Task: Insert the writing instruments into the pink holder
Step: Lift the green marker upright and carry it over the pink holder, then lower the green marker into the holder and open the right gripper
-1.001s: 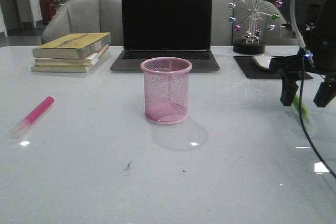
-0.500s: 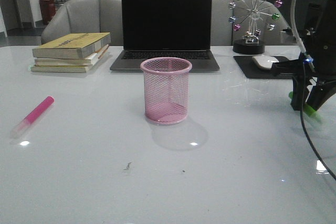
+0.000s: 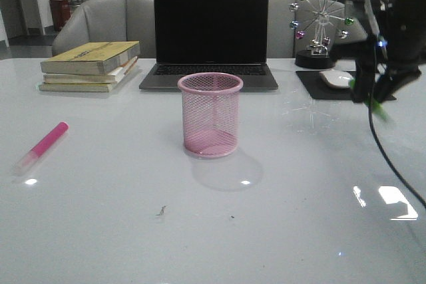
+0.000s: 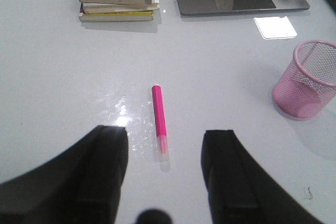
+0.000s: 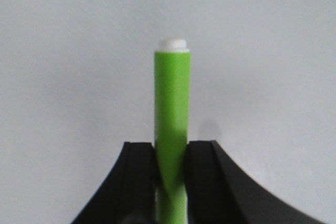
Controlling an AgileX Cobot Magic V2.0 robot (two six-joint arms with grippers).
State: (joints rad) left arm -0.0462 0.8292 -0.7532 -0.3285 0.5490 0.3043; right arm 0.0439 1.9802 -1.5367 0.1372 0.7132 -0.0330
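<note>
Over on the right side, the right pincer [image 3: 374, 92] is up off the worktop [image 3: 266, 231] with the green marker [image 3: 377, 106] clamped between its fingers, the marker angling down and outward below them. The right wrist view confirms it: both black fingers [image 5: 137, 171] press flat against the green marker [image 5: 171, 108], its white tip pointing away from the pincer [image 5: 171, 182]. The pink holder [image 3: 211, 114] stands upright mid-worktop, just in front of the laptop [image 3: 210, 34], well apart from the lifted marker, nothing visible inside it. The pink marker [image 3: 41, 147] lies flat near the left edge, pale cap toward the camera. From the left wrist, the left pincer [image 4: 164, 177] hangs partly open above that pink marker [image 4: 160, 121], touching nothing, with the holder [image 4: 307, 80] off to one side.
</note>
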